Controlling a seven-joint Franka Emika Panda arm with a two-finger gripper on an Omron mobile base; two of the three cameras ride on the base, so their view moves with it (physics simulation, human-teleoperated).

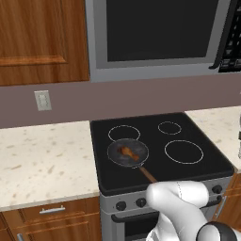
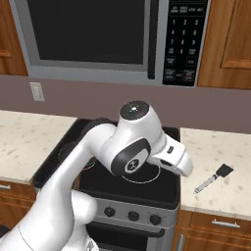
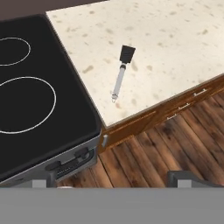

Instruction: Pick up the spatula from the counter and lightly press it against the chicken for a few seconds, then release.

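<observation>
My hand (image 3: pixel 114 180) is released: its two fingertips (image 3: pixel 188 177) stand wide apart at the bottom of the hand view, with nothing between them but the wooden floor (image 3: pixel 175 148) below. It hangs out past the near right corner of the stove (image 3: pixel 52 109), above the desk's front edge and apart from everything on it.

The spatula (image 3: pixel 121 72) lies flat on the speckled desk (image 2: pixel 215 147) to the right of the stove, its handle end close to the stove's edge and close to the desk's near edge. Its black blade points to the far right, and its grey handle runs back toward the near left. In the right base view the spatula (image 2: pixel 214 178) lies just past my wrist, to its right, untouched.

The chicken (image 1: pixel 128 152) is a small brown piece in the middle of a dark frying pan (image 1: pixel 117 157), which sits on the left side of the stove, just nearer than the far-left burner ring. The pan's wooden handle (image 1: pixel 147 174) points to the near right. A microwave (image 1: pixel 155 33) hangs above the stove.
</observation>
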